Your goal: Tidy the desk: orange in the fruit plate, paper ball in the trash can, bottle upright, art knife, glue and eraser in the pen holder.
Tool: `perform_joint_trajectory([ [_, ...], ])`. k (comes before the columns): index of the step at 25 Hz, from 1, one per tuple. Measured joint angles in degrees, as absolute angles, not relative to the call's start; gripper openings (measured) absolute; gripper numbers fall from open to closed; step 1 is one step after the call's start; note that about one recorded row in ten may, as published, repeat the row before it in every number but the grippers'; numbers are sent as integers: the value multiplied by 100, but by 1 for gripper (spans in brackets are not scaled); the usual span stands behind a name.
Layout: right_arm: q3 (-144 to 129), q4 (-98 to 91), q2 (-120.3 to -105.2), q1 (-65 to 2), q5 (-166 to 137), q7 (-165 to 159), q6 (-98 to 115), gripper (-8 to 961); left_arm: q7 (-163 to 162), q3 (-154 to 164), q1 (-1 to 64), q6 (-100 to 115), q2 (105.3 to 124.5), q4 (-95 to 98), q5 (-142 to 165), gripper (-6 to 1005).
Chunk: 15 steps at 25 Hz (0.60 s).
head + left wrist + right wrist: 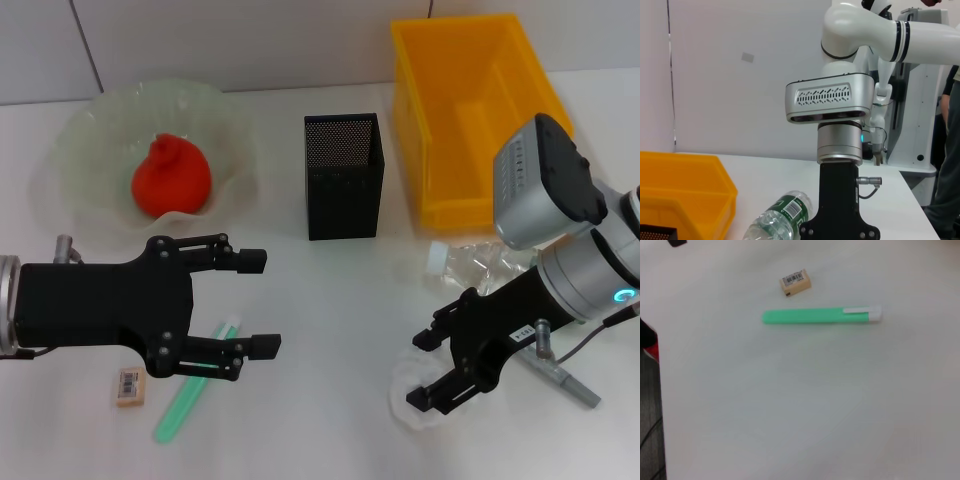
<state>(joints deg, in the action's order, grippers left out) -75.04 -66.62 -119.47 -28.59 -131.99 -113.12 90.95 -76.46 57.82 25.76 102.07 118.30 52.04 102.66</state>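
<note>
Bright, even light from overhead fills the room. The table (330,330) shows only soft shadows. The right wrist view looks slightly hazy.

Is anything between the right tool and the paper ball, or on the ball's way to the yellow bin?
Nothing visible separates the right tool from the paper ball; its open fingers hang right over it. Toward the yellow bin, the lying water bottle sits across the direct line, so lift over it.

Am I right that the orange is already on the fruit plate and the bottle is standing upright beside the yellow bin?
Not quite: the bottle is lying on its side by the yellow bin, as the head view shows. The orange is indeed on the fruit plate.
</note>
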Motion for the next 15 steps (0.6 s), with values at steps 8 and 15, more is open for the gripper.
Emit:
perform_joint_trajectory([
  [8,-7506,-6659,-11935,-2876,-13214,-11319,9080,600,-7646,5783,2600,10162,11830,5156,10265,843],
  [15,-7506,-6683,-11935,-2880,-13199,-11294,9068,407,-7646,5783,2612,10129,11830,5156,10265,843],
])
